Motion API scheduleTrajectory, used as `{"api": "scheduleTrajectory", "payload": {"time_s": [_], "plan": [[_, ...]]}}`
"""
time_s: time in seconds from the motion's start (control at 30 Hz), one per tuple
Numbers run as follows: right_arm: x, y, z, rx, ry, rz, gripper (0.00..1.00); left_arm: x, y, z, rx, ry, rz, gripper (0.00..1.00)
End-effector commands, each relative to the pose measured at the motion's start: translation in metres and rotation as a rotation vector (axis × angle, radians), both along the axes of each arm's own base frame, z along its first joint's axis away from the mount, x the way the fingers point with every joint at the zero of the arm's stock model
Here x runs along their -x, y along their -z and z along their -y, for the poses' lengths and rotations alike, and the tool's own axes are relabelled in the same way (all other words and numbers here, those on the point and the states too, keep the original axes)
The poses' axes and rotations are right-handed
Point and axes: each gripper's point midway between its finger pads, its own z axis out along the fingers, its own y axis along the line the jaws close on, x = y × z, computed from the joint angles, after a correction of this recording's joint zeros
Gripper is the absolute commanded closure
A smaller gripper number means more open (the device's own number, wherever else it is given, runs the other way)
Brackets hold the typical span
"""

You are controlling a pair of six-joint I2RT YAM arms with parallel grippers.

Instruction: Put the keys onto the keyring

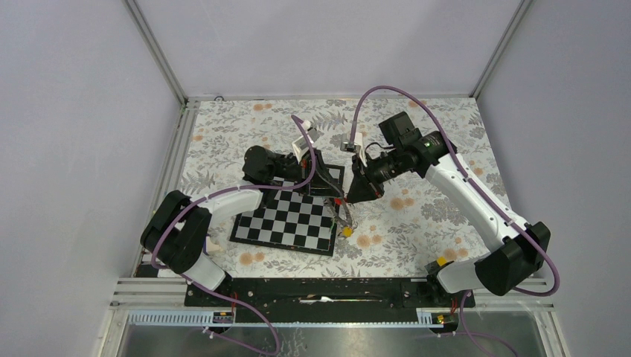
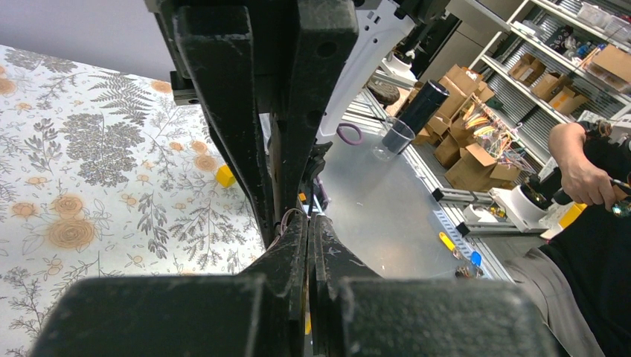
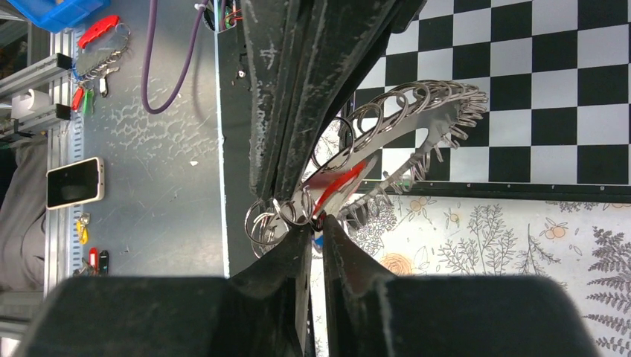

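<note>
The keyring [image 3: 417,119], a large grey ring of coiled wire, hangs tilted above the chessboard's edge. Several small split rings and keys [image 3: 446,130] are strung along it. My left gripper [image 2: 309,219] is shut, and its black fingers [image 3: 298,111] reach in from the side and clamp the ring. My right gripper [image 3: 318,229] is pinched on a red-tagged key [image 3: 338,182] at the ring's upper end, and a bit of blue tag shows behind it. From above, both grippers meet at the keyring [image 1: 344,212], and a yellow tag [image 1: 347,231] hangs below.
The black-and-white chessboard [image 1: 286,223] lies on the floral cloth under the left arm. A small yellow block [image 1: 442,261] sits near the right arm's base. Beyond the table's edge, a phone [image 3: 73,182] and spare tagged keys [image 3: 100,56] lie on a metal bench.
</note>
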Motion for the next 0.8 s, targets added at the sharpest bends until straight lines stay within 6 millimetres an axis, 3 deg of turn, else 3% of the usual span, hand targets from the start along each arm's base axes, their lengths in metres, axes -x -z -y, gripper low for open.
{"api": "scheduleTrajectory", "payload": {"time_s": [0.0, 0.4, 0.77], "plan": [[0.000, -0.013, -0.009, -0.070, -0.029, 0.007, 0.81, 0.010, -0.018, 0.004, 0.048, 0.044, 0.116, 1.00], [0.000, -0.018, 0.007, -0.021, 0.010, 0.116, 0.64, 0.007, -0.019, 0.004, 0.044, 0.045, 0.117, 1.00], [0.005, -0.026, 0.011, -0.045, -0.004, 0.134, 0.67, 0.008, -0.023, 0.003, 0.048, 0.057, 0.118, 1.00]]}}
